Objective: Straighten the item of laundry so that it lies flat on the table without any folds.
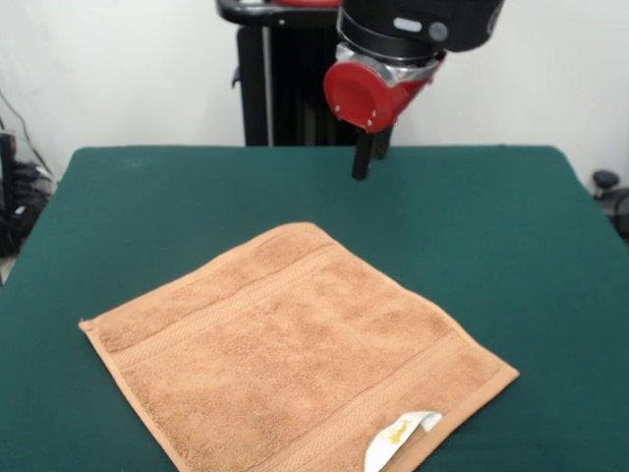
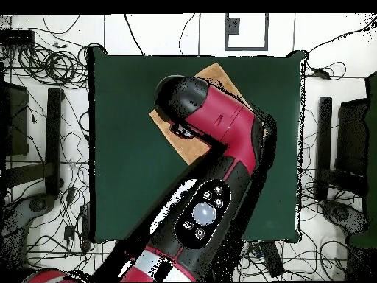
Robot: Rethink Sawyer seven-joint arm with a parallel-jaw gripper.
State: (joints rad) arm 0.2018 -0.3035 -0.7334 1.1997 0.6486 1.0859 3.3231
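The orange-tan towel lies spread out on the dark green table, turned so one corner points to the far side. Its woven border bands show. A small white label curls up at its near right edge. My gripper hangs under the red wrist high above the towel, apart from it, holding nothing. In the overhead view my red arm covers most of the towel; only its edges show on the table, and the gripper is hidden.
The black pedestal stands at the table's far side. Tangled cables and dark equipment lie on the floor around the table. The towel's near edge reaches the front view's bottom edge.
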